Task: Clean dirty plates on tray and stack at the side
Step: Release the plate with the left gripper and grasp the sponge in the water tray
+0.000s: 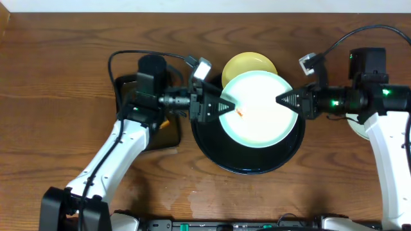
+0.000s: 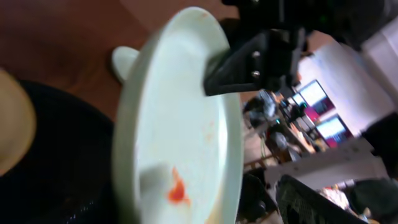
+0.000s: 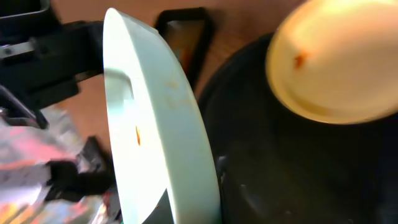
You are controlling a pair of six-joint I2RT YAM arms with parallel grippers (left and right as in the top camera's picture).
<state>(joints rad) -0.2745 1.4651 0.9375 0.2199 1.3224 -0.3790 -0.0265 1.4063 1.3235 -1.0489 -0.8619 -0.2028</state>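
Overhead straight down on the table (image 1: 58, 77) — wrist views close from opposite sides, mint plate (image 1: 260, 112) in all three.

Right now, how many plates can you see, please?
3: mint plate held over the tray, yellow plate at its far rim, pale plate half-hidden under the right arm.

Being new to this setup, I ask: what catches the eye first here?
A pale mint plate, held at opposite rims by the left gripper and right gripper, hangs over the round black tray. It bears an orange smear near the left gripper; a yellow plate lies at the tray's far edge.
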